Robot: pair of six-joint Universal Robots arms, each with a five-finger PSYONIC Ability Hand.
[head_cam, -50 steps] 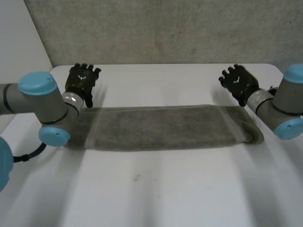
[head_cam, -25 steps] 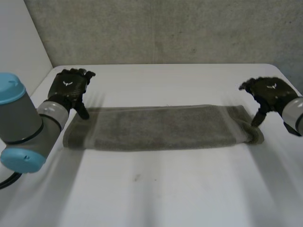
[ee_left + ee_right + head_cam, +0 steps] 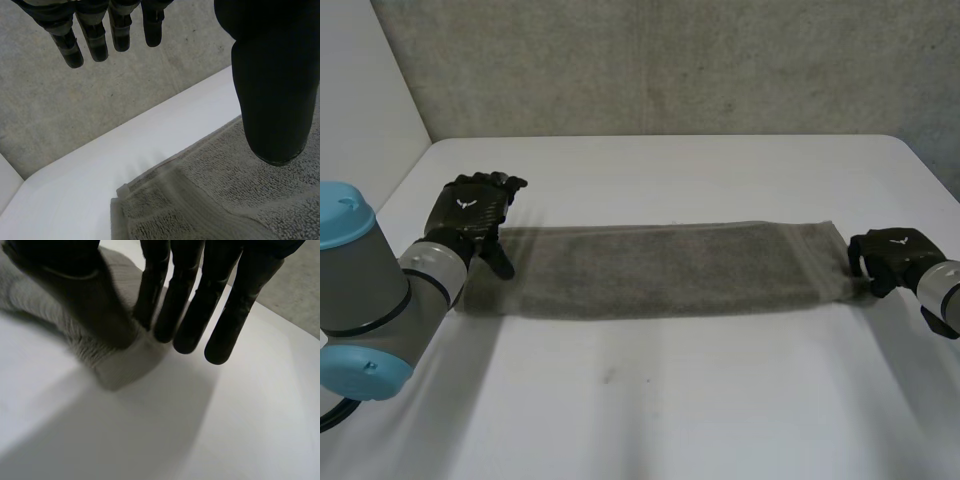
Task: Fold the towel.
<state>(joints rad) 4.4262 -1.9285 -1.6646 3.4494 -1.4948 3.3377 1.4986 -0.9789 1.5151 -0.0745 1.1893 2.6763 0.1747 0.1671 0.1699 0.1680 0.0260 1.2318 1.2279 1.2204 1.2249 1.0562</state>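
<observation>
Plainly, the towel is a soft, light, limp thing: terry cloth already doubled into a long strip, likely to sag and drag unless it is taken by its end corners, where the hem gives some purchase. It lies flat across the middle of the white table, running from 9 o'clock to 3 o'clock in the head view. The left hand hovers at the 9 o'clock end with fingers straight and spread past the far edge and the thumb above the cloth, holding nothing. The right hand is down on the corner at the 3 o'clock end; I cannot tell whether it has closed on the cloth.
</observation>
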